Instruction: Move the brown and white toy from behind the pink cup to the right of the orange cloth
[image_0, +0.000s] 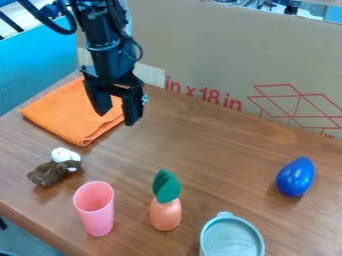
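Open hand (117, 116) partly hiding orange cloth (61, 111), lidded container (232, 239) cut off

A pink cup (94, 209) stands upright on the brown wooden table (200, 145). Just to its right in the view is a peach-coloured toy (165, 214) with a green leafy top, and farther right, nearer the camera, a round tub (232, 241) with a grey-green lid. Well to the cup's right and farther back lies a shiny blue egg-shaped thing (295, 177). Behind the cup, to its left, sits a small brown-and-white lump (48, 173). Far behind it stands cardboard (200, 55) with red markings.
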